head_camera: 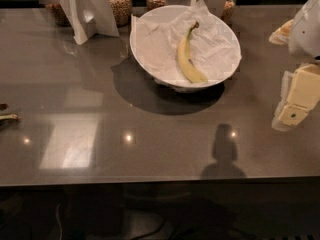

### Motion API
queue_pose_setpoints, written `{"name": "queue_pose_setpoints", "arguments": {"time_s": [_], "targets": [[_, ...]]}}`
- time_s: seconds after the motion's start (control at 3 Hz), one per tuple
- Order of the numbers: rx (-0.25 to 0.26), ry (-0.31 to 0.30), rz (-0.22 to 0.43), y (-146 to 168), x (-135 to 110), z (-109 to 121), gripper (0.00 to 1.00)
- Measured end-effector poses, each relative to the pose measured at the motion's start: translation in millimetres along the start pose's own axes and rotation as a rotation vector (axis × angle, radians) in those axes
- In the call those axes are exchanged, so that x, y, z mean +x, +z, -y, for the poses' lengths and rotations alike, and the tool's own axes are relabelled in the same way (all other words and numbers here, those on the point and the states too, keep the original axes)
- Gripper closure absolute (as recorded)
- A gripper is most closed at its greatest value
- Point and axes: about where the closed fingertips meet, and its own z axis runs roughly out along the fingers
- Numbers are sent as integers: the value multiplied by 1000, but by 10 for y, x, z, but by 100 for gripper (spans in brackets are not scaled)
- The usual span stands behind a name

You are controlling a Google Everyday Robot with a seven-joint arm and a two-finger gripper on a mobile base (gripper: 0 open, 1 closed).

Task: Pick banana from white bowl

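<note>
The pale-yellow banana [187, 57] lies in the white bowl [150, 21] on crumpled white paper, its dark stem tip pointing to the back. The bowl stands at the back middle of the grey table [150, 134]. My gripper [295, 101] hangs at the right edge of the view, to the right of the bowl and well apart from it, above the table. It touches neither the bowl nor the banana.
Glass jars of brown grains [120, 3] stand behind the bowl along the back edge. A white folded card stand [87, 11] is at the back left. A small greenish stem scrap [7, 117] lies at the left edge. The table's front edge runs across the lower view.
</note>
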Motion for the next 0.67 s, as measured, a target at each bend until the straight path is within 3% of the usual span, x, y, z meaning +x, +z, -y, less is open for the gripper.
{"name": "queue_pose_setpoints", "arguments": {"time_s": [0.67], "targets": [[24, 13, 27, 29, -50, 78, 0]]}}
